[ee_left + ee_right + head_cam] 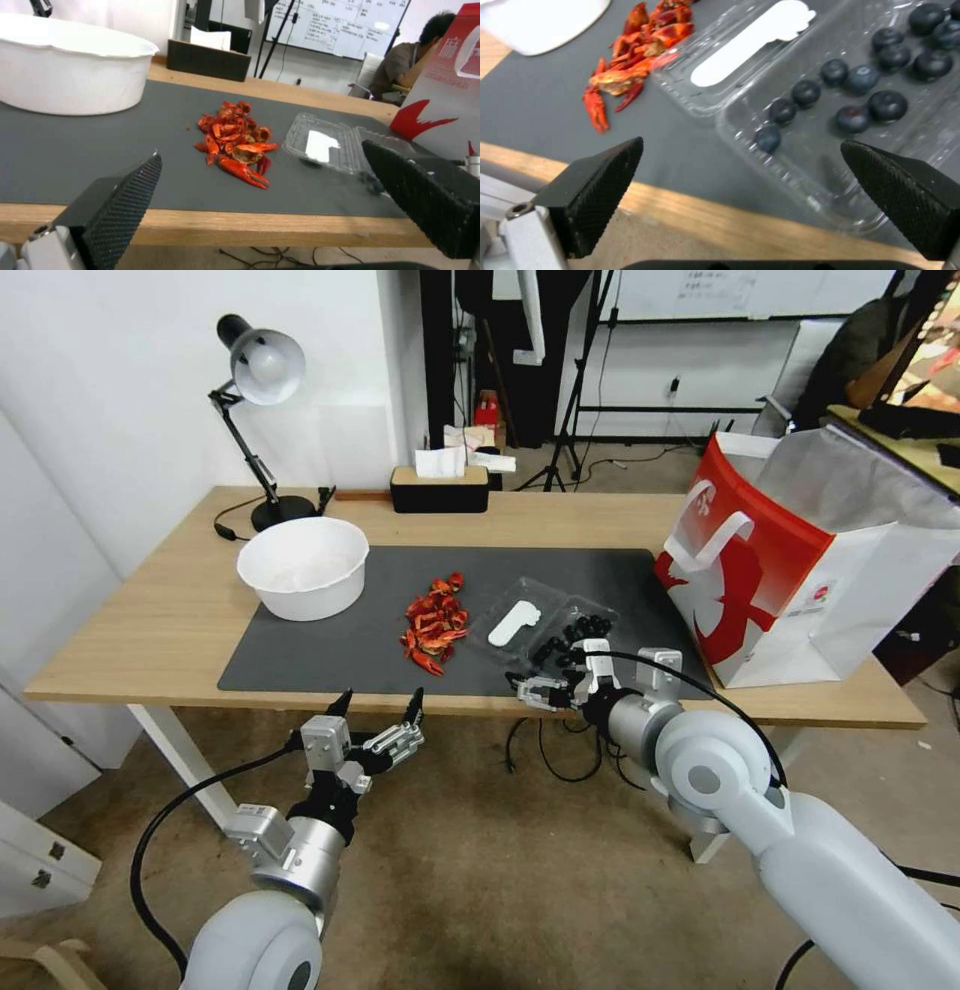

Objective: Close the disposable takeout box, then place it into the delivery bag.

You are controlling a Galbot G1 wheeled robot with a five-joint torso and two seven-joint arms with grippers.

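A: Where does the box (545, 628) lie?

B: Open and flat on the dark mat (330, 645), towards the mat's front right corner. Its labelled half sits on the side of the red shells (435, 622); the half with the dark berries (860, 78) sits on the side of the bag (800, 560).

A: And its long axis?

B: The two halves lie side by side, running roughly from left to right, with the hinge between them.

A: Which arm is nearer?

B: The right gripper (545, 682). It hovers at the front edge of the table (150, 620), just beside the berry half's near corner, jaws spread wide and holding nothing. In its wrist view the berry half lies straight ahead between the two pads.

A: The left one?

B: The left gripper (377, 710) hangs off the front edge, in front of the shells, also wide and empty. The box lies well off to its right.

A: So closing it?

B: I judge the labelled half must fold over the hinge onto the berries. The bag stands at the table's right end, mouth up, near the box.
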